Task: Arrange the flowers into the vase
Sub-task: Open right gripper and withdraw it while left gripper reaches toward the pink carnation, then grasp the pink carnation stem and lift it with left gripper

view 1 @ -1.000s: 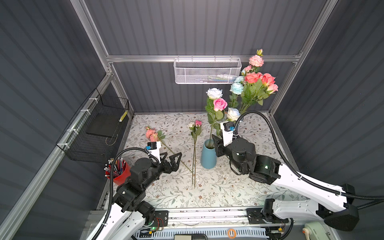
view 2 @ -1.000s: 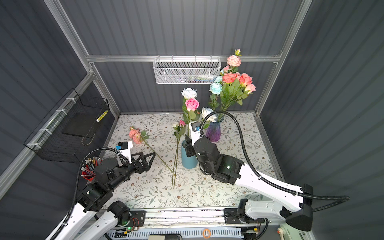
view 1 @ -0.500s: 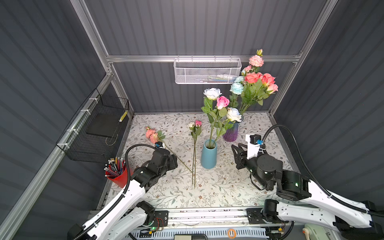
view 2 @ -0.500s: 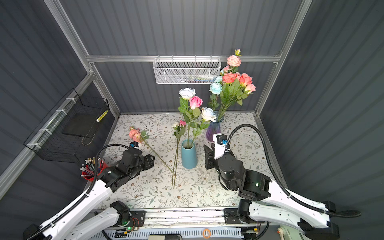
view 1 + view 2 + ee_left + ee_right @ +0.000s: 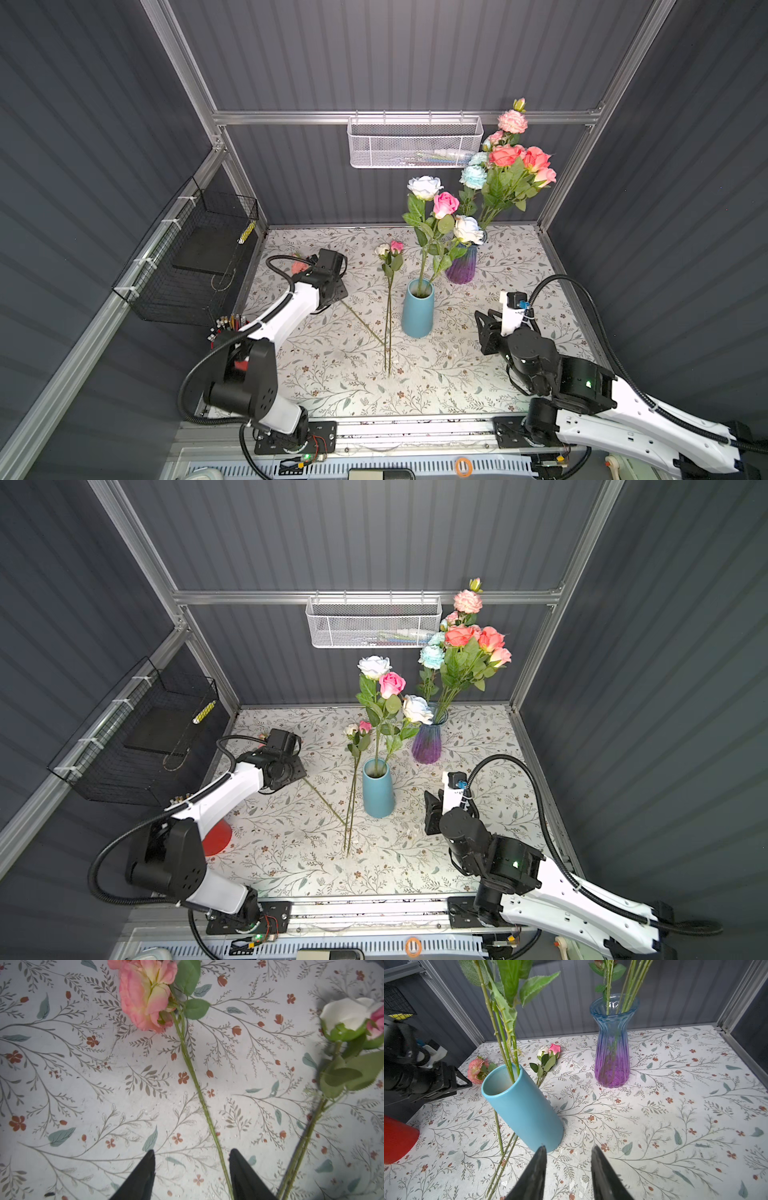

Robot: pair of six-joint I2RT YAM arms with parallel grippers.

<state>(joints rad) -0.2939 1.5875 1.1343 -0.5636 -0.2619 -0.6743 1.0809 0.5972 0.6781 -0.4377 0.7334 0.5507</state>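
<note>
Left end effector (image 5: pixel 192 1150) half-open astride flower stem (image 5: pixel 193 1076); right end effector (image 5: pixel 568 1148) half-open, empty, above bare mat (image 5: pixel 675 1105).

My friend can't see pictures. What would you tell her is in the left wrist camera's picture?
A pink ruffled flower lies on the leafy-print table, its long green stem running between the open tips of the left gripper, close beside one tip. A white rosebud and a pink bud lie off to one side.
</note>
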